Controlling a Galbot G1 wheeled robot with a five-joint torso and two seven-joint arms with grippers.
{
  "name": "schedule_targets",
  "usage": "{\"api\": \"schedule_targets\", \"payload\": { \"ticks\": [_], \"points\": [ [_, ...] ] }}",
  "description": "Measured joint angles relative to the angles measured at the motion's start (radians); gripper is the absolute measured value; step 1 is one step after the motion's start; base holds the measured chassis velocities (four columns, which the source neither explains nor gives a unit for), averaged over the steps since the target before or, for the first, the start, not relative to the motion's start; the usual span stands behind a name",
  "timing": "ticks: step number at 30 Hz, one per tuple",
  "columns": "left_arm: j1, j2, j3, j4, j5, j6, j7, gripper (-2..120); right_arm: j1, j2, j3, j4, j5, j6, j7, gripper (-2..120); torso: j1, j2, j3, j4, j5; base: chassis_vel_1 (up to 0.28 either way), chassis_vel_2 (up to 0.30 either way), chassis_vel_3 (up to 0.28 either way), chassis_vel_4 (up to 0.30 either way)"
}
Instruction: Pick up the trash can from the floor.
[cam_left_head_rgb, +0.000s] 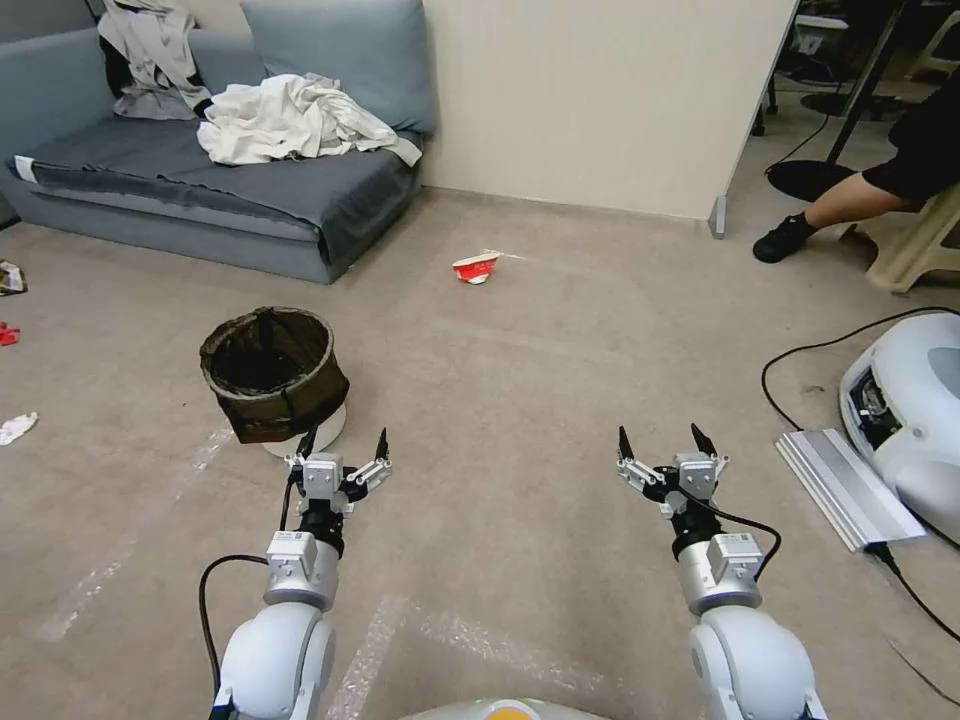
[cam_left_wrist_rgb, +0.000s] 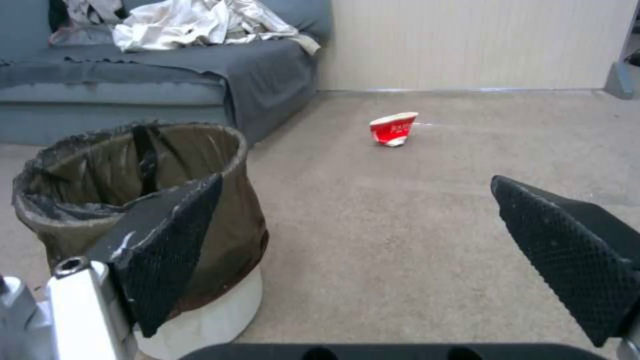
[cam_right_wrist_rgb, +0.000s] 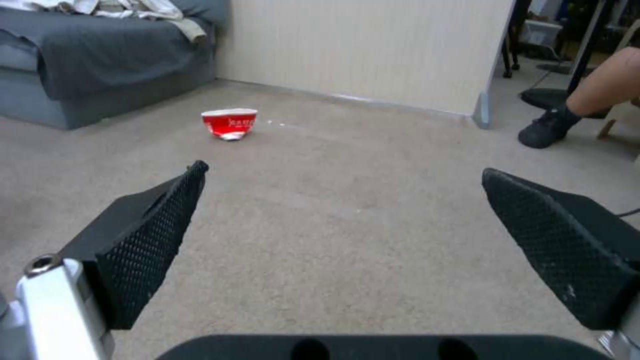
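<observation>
Jaws spread wide on both grippers, nothing held. L gripper (cam_left_head_rgb: 344, 443) hovers well above floor (cam_left_head_rgb: 520, 400), just beside bin (cam_left_head_rgb: 272, 372): bin stands upright ahead & slightly to its left, one fingertip (cam_left_wrist_rgb: 170, 240) overlapping bin's wall in wrist view; no contact. R gripper (cam_left_head_rgb: 667, 442) well apart from bin, over bare floor. Crushed cup (cam_left_head_rgb: 476, 267) lies farther out, toward wall.

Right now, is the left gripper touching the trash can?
No. In the head view the open left gripper overlaps the trash can base, but it hangs nearer the camera, clear of the can.
</observation>
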Motion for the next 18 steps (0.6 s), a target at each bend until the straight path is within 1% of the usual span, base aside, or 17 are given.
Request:
{"api": "schedule_targets", "payload": {
  "ticks": [18],
  "points": [
    [0.001, 0.0, -0.001, -0.003, 0.0, 0.001, 0.0, 100, 0.0, 0.0, 0.0, 0.0, 0.0, 0.0, 0.0, 100, 0.0, 0.0, 0.0, 0.0, -0.0001, 0.0, 0.0, 0.0, 0.0]
  ]
}}
